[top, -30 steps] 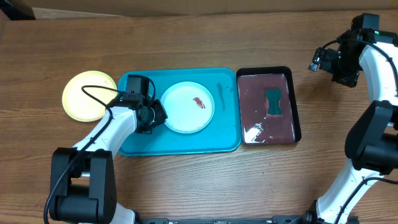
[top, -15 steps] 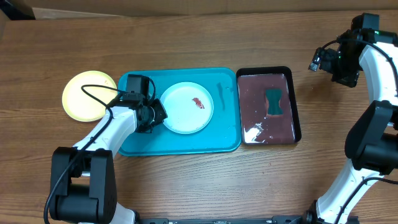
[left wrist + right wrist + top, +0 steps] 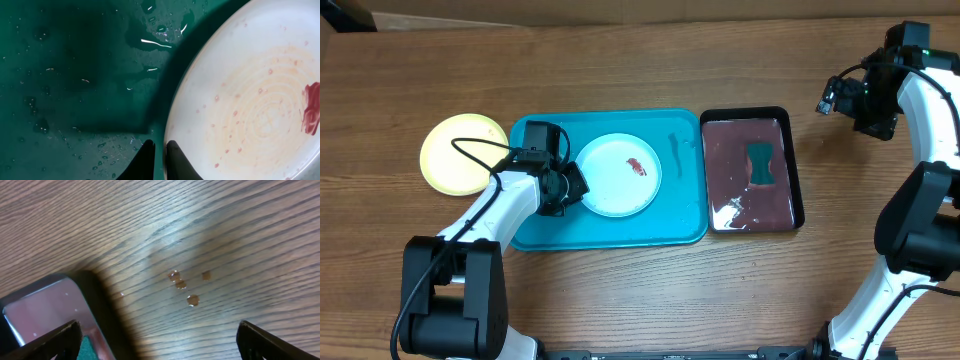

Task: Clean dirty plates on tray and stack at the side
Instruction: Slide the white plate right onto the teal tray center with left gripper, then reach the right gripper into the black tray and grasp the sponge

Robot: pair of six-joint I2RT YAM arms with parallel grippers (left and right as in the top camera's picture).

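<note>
A white plate [image 3: 615, 185] with a red-brown smear [image 3: 637, 166] lies in the turquoise tray [image 3: 620, 232]. My left gripper [image 3: 570, 188] is shut on the plate's left rim. In the left wrist view its two fingers [image 3: 159, 147] pinch the edge of the white plate [image 3: 250, 100] above the wet tray floor [image 3: 75, 75], and the smear [image 3: 312, 107] shows at the right. The yellow-green plate [image 3: 455, 155] lies on the table left of the tray. The pale blue plate is out of view. My right gripper [image 3: 832, 100] is open and empty above bare table [image 3: 159, 327].
A black tray [image 3: 796, 170] of reddish water with a green sponge [image 3: 761, 163] stands right of the turquoise tray; its corner shows in the right wrist view [image 3: 95, 310]. Brown droplets [image 3: 181, 285] lie on the wood beside it.
The white plate has slid slightly to the left in the tray with my left gripper on its rim. The right arm has not moved.
</note>
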